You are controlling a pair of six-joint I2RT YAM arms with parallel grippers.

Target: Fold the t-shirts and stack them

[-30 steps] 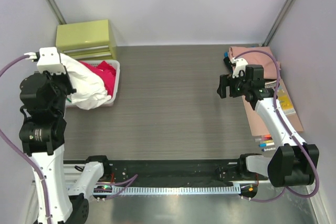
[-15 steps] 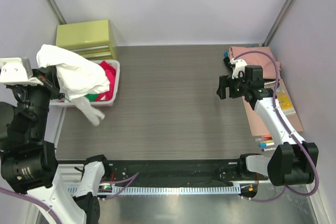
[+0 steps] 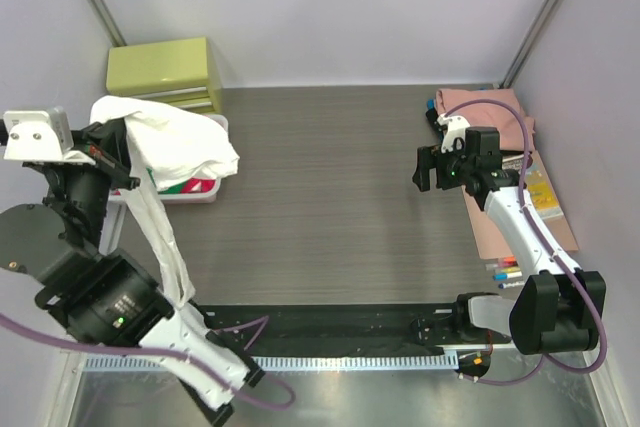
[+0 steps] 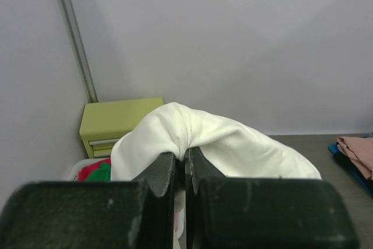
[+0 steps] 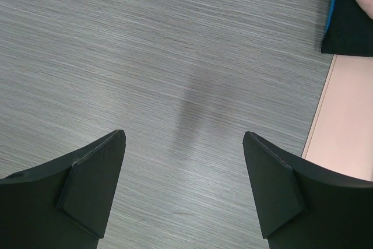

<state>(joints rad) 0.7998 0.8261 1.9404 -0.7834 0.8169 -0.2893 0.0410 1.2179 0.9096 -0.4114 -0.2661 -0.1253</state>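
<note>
White t-shirt (image 3: 180,142), pinched by the left gripper (image 4: 180,166), should clear the basket (image 3: 203,195) before lowering onto the table (image 3: 320,177), where the wide-open right gripper (image 5: 183,138) can catch a hem.

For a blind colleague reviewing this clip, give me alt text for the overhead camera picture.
The left gripper, shut on a white t-shirt, holds it above the white basket at the left of the table. The right gripper hangs open over a bare stretch of table, near a salmon-pink shirt at the far right.
</note>
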